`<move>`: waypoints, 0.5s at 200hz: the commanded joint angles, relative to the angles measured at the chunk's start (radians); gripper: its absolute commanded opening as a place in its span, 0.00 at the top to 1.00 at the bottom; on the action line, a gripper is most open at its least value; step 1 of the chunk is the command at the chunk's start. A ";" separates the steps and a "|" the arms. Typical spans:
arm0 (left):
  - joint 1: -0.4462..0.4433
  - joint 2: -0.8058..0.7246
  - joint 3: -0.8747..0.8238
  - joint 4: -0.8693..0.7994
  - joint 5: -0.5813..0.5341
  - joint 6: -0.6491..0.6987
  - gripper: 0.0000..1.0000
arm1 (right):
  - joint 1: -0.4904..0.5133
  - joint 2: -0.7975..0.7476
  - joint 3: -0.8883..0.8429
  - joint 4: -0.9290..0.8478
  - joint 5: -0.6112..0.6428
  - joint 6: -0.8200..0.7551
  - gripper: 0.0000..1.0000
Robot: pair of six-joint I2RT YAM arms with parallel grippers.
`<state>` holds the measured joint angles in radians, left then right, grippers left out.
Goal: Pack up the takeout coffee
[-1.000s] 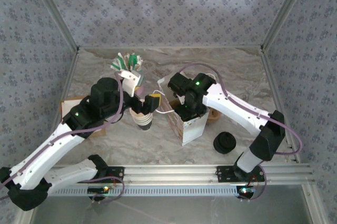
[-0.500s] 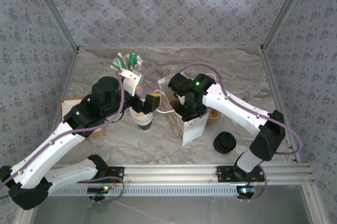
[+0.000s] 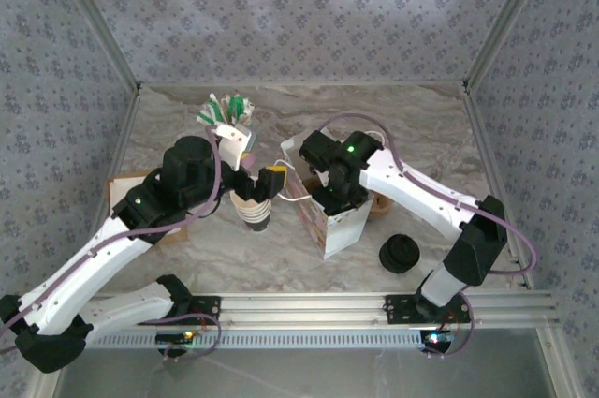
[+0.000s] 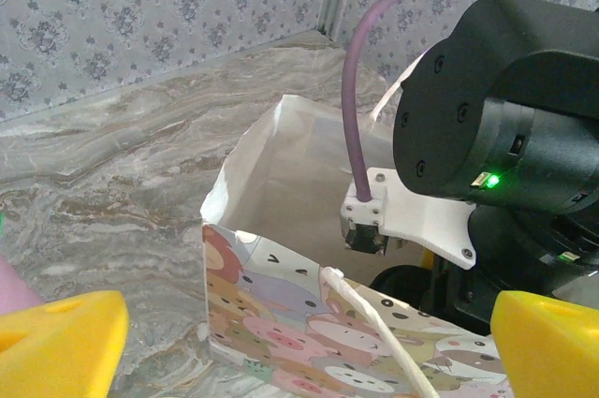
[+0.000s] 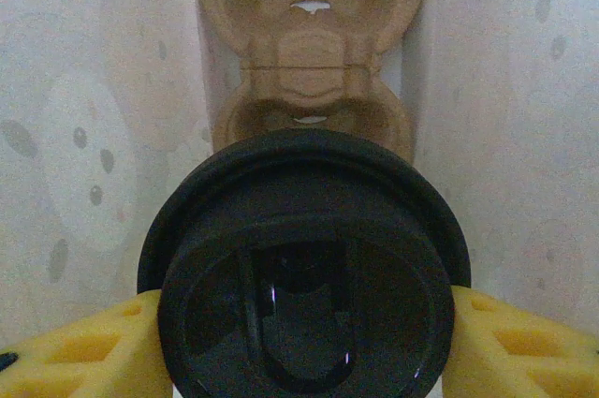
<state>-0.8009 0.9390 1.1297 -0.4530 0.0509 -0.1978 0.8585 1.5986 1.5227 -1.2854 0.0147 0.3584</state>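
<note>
Inside the paper bag [image 3: 342, 229], the takeout coffee [image 5: 304, 267] stands upright, its long axis vertical and its black lid facing up at the right wrist camera. A brown pulp cup carrier [image 5: 309, 61] lies deeper in the bag. Nothing has visibly shifted from half a second ago. The right gripper [image 5: 301, 346] is clamped on the cup, yellow fingers [image 5: 84, 351] pressing either side. Beside the bag's open mouth, the left gripper [image 4: 304, 342] has its fingers [image 4: 61, 342] spread wide, gripping nothing.

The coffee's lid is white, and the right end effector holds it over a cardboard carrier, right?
No: the lid is black, not white, as the right wrist view shows. The right end effector does hold it over the cardboard carrier.
</note>
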 commanded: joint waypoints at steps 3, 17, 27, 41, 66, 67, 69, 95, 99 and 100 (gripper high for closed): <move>-0.006 0.000 0.029 0.003 -0.001 0.016 0.01 | -0.004 0.008 -0.009 -0.023 0.011 0.001 0.37; -0.006 -0.001 0.028 0.003 -0.001 0.016 0.01 | -0.005 0.010 -0.010 -0.023 0.010 0.000 0.37; -0.006 0.000 0.029 0.004 -0.002 0.018 0.01 | -0.005 0.011 -0.010 -0.023 0.007 -0.001 0.37; -0.006 0.000 0.029 0.004 -0.002 0.018 0.00 | -0.004 0.014 -0.013 -0.021 0.006 0.001 0.37; -0.006 0.001 0.030 0.006 -0.002 0.018 0.01 | -0.004 0.014 -0.016 -0.017 0.005 0.000 0.37; -0.006 0.000 0.029 0.006 -0.002 0.018 0.01 | -0.004 0.015 -0.016 -0.016 0.005 0.000 0.37; -0.006 0.000 0.030 0.005 -0.001 0.018 0.01 | -0.005 0.014 -0.016 -0.016 0.004 0.001 0.37; -0.007 0.004 0.029 0.007 0.000 0.018 0.01 | -0.005 0.012 -0.019 -0.013 0.004 0.001 0.37; -0.007 0.003 0.029 0.007 0.000 0.018 0.01 | -0.004 0.012 -0.019 -0.013 0.004 0.001 0.37; -0.007 0.003 0.030 0.007 -0.001 0.018 0.01 | -0.004 0.013 -0.019 -0.012 0.003 0.000 0.37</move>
<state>-0.8009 0.9390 1.1297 -0.4534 0.0513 -0.1978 0.8585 1.6043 1.5143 -1.2816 0.0143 0.3588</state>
